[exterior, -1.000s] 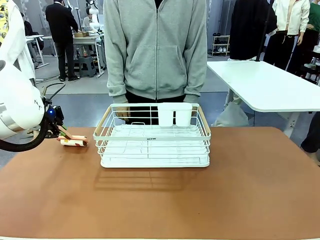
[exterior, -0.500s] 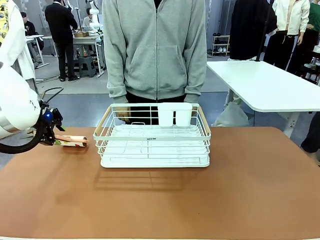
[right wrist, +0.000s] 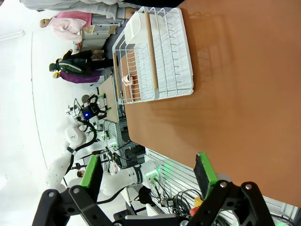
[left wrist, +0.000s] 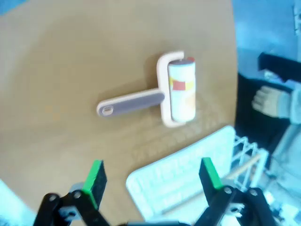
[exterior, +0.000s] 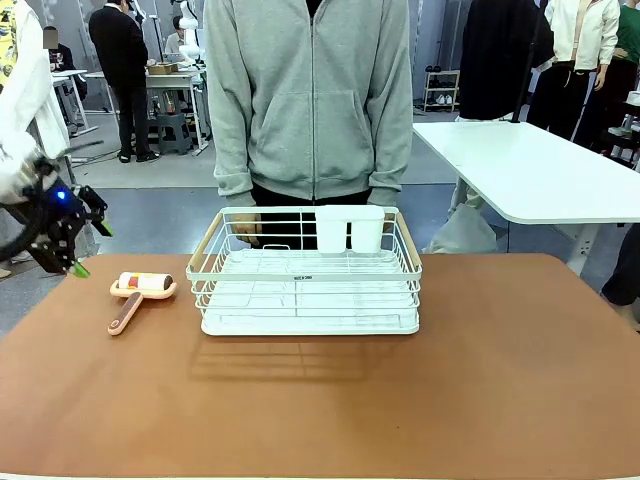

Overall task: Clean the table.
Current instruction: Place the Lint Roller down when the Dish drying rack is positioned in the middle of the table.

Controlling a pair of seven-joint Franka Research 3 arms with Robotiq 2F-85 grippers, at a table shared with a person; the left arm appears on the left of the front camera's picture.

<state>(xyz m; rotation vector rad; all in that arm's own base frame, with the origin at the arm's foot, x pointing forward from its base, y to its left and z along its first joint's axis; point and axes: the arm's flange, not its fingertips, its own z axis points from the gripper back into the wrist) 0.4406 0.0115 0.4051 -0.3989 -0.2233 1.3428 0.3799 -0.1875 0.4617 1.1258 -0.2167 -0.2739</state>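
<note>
Reddish-brown worktop [exterior: 330,400] carried a lint roller [exterior: 137,293] left of a white dish rack [exterior: 305,275]. Left pincer [left wrist: 151,176] hung apart above it; right pincer [right wrist: 148,172] likewise apart.

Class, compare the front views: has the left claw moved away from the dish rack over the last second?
Yes. The left claw has risen and pulled left, away from the dish rack, leaving the lint roller lying on the table.
</note>
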